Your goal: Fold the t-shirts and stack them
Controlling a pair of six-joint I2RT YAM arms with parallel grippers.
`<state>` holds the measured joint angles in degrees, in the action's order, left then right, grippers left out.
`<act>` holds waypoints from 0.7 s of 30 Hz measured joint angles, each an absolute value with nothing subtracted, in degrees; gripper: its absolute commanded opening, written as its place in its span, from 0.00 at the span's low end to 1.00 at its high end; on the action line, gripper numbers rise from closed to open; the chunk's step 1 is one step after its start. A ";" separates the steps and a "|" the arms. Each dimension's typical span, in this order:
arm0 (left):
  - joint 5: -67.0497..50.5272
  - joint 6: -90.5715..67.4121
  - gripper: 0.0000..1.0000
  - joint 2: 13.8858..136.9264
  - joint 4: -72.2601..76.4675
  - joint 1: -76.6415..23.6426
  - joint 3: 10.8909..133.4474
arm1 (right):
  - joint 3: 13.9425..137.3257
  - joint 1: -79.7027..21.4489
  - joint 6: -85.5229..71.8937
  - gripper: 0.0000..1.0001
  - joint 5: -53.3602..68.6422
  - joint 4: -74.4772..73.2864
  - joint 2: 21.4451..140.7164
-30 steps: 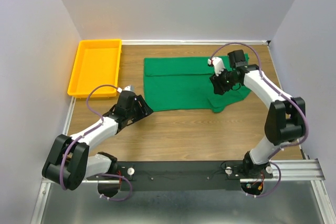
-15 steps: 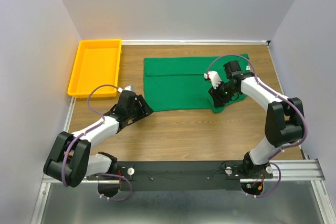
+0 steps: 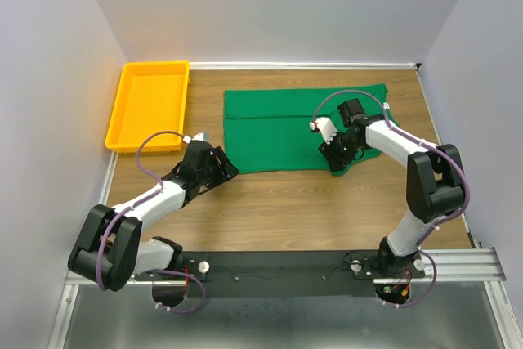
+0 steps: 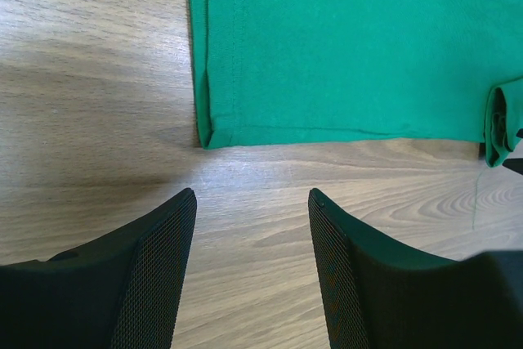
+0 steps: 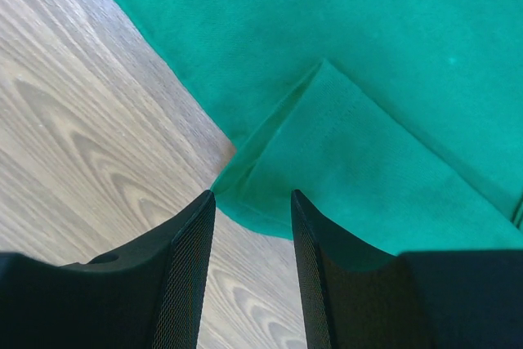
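Observation:
The green t-shirt (image 3: 278,128) lies spread flat on the wooden table at the back centre. My left gripper (image 3: 226,171) is open and empty just in front of the shirt's near left corner (image 4: 202,138). In the left wrist view the gripper (image 4: 252,198) sits over bare wood. My right gripper (image 3: 336,161) is open at the shirt's near right edge. In the right wrist view the gripper (image 5: 253,195) has the tip of a folded flap (image 5: 343,161) of the shirt (image 5: 368,30) lying between its fingertips, not pinched.
A yellow tray (image 3: 155,64) stands at the back left of the table. Pale walls close in the left, back and right sides. Bare wood (image 3: 286,210) lies between the shirt and the arm bases.
My right gripper has moved toward the near edge, from over the shirt's right part down to its near right flap. The left arm has not moved.

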<state>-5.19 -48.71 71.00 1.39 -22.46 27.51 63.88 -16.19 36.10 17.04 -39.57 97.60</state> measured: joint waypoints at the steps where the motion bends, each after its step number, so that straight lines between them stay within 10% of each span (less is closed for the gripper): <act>1: -5.19 -48.71 0.65 71.07 1.50 -22.46 27.51 | 63.79 -16.38 36.07 0.50 16.78 -39.44 97.84; 21: -5.21 -48.73 0.65 71.33 2.17 -22.46 27.24 | 63.92 -16.95 35.38 0.35 13.41 -36.86 101.16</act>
